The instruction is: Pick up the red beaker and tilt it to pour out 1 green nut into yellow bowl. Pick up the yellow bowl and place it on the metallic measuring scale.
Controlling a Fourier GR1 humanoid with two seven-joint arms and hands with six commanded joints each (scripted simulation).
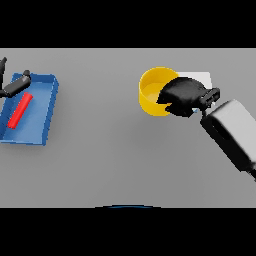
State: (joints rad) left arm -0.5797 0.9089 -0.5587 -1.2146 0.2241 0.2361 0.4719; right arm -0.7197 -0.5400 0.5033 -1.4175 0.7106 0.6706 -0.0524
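Observation:
The yellow bowl (152, 90) sits right of the table's middle, and no green nut shows inside it. My right hand (184, 95) covers the bowl's right rim, with its fingers curled over the edge. Just behind the hand, a pale corner of the metallic scale (200, 77) peeks out, mostly hidden. The red beaker (20, 110) lies on its side in a blue tray (47, 107) at the far left. My left hand (17, 85) hovers over the tray's back left corner, fingers straight, a little above the beaker and apart from it.
The blue tray's raised walls ring the beaker. My right forearm (232, 132) stretches from the lower right towards the bowl. Grey tabletop (100, 150) lies between tray and bowl.

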